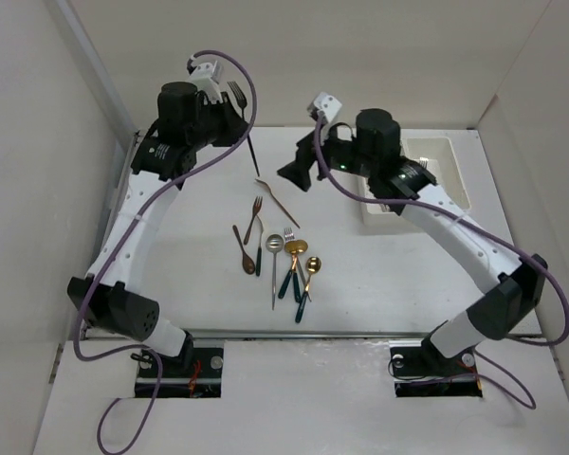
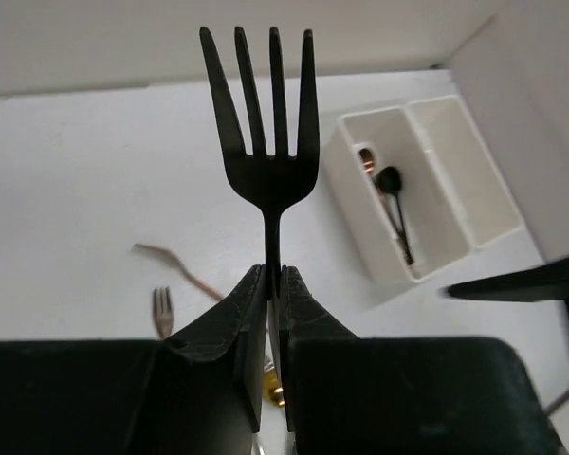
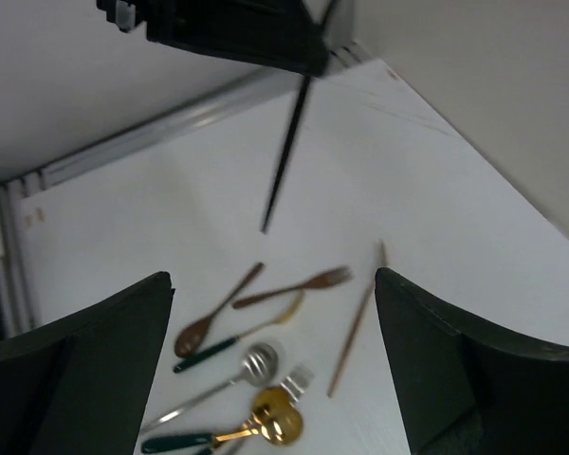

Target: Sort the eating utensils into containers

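Now your left jaws pinch the black fork, lifted off the surface, just left of centre. Your right jaws hang wide open near the spoons and forks lying mid-surface. The white containers sit far right.

Nothing legible is showing in any of the three views: no text, label, brand, number or sign is reading clearly on any surface.
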